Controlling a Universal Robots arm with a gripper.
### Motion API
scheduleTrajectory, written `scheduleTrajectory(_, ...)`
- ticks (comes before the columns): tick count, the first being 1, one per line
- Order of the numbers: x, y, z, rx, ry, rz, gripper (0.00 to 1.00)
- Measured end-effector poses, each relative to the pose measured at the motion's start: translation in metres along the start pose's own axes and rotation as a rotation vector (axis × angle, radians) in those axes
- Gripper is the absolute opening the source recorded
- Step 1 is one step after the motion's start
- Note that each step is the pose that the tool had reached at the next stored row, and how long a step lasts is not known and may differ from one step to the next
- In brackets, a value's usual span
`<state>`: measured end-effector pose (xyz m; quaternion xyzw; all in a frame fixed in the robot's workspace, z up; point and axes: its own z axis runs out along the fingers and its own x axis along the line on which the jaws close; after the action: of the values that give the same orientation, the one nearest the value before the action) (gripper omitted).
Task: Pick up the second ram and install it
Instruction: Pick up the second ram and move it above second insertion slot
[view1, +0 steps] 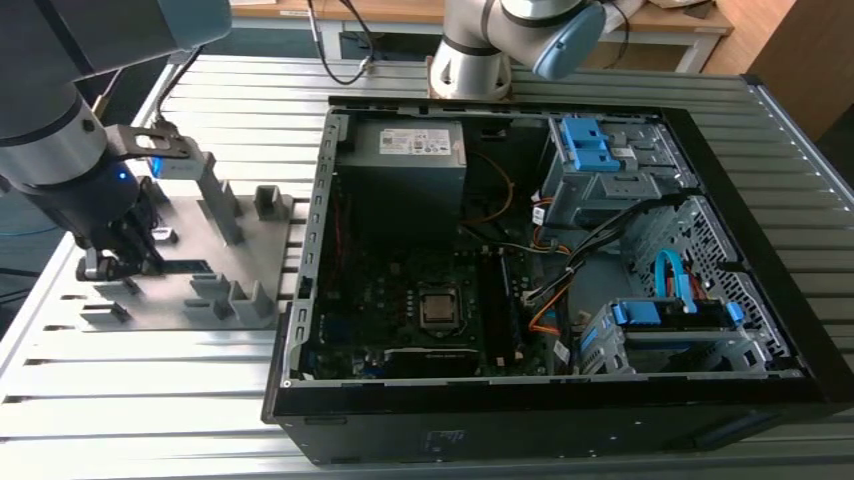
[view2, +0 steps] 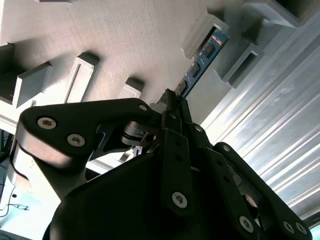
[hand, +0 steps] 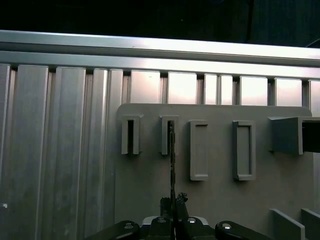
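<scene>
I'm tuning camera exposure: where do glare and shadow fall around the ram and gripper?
In the second wrist view the aluminium table glares white beside the second ram, and the gripper is near-black; in the first wrist view the table's slats shine in bands and the ram, edge-on, reads as a dark line; in the exterior view the computer case is dim inside.

The table (view1: 561, 85) is ribbed bare metal, bright and smooth. The holder plate (hand: 150, 185) is matt grey plastic, finely grained. The gripper (view2: 176, 97) has satin black links with bright metal screws — the memory stick (view2: 202, 57) is a blue board with dark chips. The computer case (view1: 534, 420) is black painted metal, its brackets (view1: 587, 140) blue plastic.
</scene>
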<state>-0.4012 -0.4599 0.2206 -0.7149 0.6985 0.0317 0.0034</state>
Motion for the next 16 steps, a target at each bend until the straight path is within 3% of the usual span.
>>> scheduleTrajectory(16, -0.0007, 0.0006, -0.0148, 0.0002, -0.0001, 0.0, 0.14)
